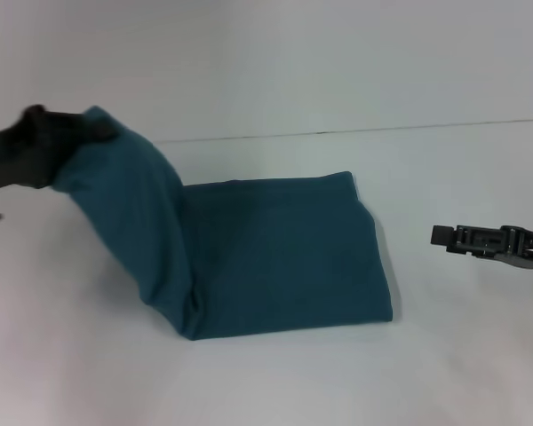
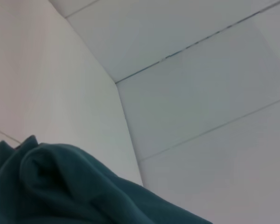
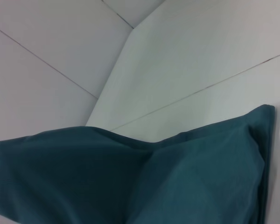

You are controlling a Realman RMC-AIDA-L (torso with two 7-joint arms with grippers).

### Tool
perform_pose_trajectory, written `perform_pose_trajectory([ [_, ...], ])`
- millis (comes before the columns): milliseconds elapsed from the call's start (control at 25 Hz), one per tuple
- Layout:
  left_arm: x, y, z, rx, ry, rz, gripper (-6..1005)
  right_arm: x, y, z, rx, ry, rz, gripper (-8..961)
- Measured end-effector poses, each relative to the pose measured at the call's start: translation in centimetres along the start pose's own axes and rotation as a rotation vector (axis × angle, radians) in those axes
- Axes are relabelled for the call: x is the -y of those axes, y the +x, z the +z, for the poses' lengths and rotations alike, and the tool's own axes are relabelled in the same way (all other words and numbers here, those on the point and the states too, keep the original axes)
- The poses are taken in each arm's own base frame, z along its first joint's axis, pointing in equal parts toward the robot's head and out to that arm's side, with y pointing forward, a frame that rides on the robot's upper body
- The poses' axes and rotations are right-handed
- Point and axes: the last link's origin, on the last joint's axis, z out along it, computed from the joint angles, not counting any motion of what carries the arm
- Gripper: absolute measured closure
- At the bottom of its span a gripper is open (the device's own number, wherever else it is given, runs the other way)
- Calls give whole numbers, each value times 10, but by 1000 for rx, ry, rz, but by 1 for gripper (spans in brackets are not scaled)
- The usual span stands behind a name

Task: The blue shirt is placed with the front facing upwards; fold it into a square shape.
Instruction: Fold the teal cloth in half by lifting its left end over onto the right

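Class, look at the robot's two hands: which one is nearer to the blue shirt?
Left. The left hand grips the blue shirt by a lifted end; the right hand hovers apart, off its opposite edge.

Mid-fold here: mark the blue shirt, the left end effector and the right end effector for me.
blue shirt [image 1: 284, 257]: head view, on the flat folded part lying on the table.
left end effector [image 1: 58, 129]: head view, at the raised shirt edge it holds up.
right end effector [image 1: 442, 236]: head view, at its tip, clear of the shirt.

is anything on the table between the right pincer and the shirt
Nothing visible. Only bare white table lies between the right pincer and the blue shirt; the left pincer holds up its other end.
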Motion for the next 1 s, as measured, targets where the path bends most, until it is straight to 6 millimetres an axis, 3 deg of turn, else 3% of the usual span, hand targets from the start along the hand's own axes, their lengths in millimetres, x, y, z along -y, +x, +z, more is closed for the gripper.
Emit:
perform_pose_trajectory([
  [280, -6, -18, 46, 62, -9, 20, 944, 1, 0, -1, 2, 5, 0, 298],
  [480, -7, -29, 68, 87, -1, 26, 944, 3, 2, -2, 2, 12, 5, 298],
  [520, -7, -37, 81, 108, 2, 23, 944, 3, 2, -3, 2, 13, 5, 298],
  [1000, -14, -54, 126, 196, 68, 82, 944, 5, 5, -2, -5, 14, 8, 298],
])
